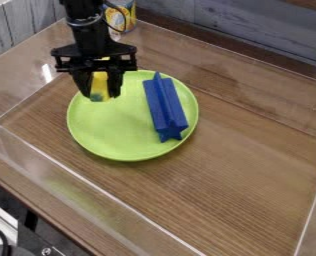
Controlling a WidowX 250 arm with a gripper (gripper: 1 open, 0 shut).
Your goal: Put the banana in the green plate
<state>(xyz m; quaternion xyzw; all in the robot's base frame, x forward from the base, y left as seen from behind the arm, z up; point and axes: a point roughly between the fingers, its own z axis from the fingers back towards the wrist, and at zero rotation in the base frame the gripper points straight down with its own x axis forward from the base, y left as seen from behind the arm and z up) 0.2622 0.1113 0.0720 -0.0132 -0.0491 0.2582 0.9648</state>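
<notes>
The round lime-green plate [121,135] lies on the wooden table, left of centre. My black gripper [98,95] hangs over the plate's left rim, pointing down. Its fingers are shut on the small yellow banana [97,88], which shows between them, with its dark tip near the plate's surface. Whether the banana touches the plate I cannot tell. A long blue block [165,105] lies in the plate's right half, apart from the gripper.
Clear plastic walls [27,160] enclose the wooden table [241,170] on the left and front. Something yellow [117,15] sits behind the arm at the back edge. Bare wood stretches to the right of the plate.
</notes>
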